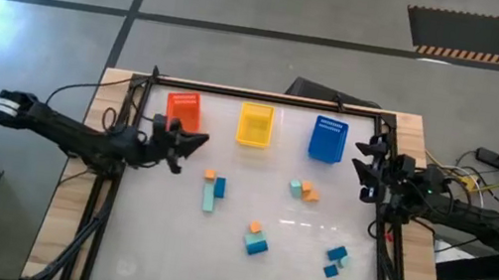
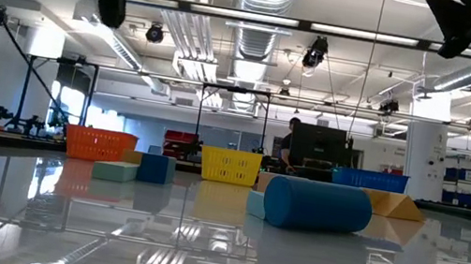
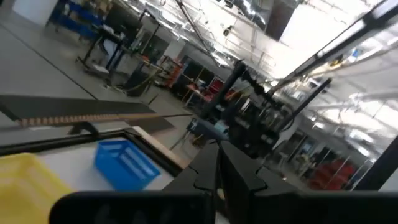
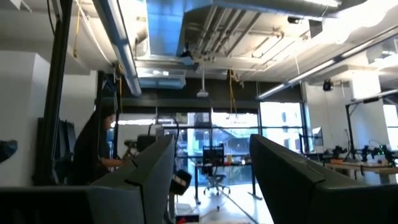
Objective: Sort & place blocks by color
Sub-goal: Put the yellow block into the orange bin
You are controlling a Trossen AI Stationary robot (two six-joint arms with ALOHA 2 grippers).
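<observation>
You have not started sorting as far as these views show: the blocks [image 1: 256,240] all lie loose on the table [image 1: 161,257] in small clusters, well apart from the orange bin [image 1: 184,110], yellow bin [image 1: 254,124] and blue bin [image 1: 327,139] along the far edge, and I can see nothing inside any bin. Your left gripper [image 1: 191,143] hangs just in front of the orange bin with its fingers shut together and holding nothing. Your right gripper [image 1: 365,169] waits at the right edge beside the blue bin, fingers partly open and empty, so every block is still left to place

Orange, teal and blue blocks [image 1: 212,192] lie on the pale glossy bench [image 1: 162,247]; bins are orange [image 1: 184,110], yellow [image 1: 254,125], blue [image 1: 327,139].
</observation>
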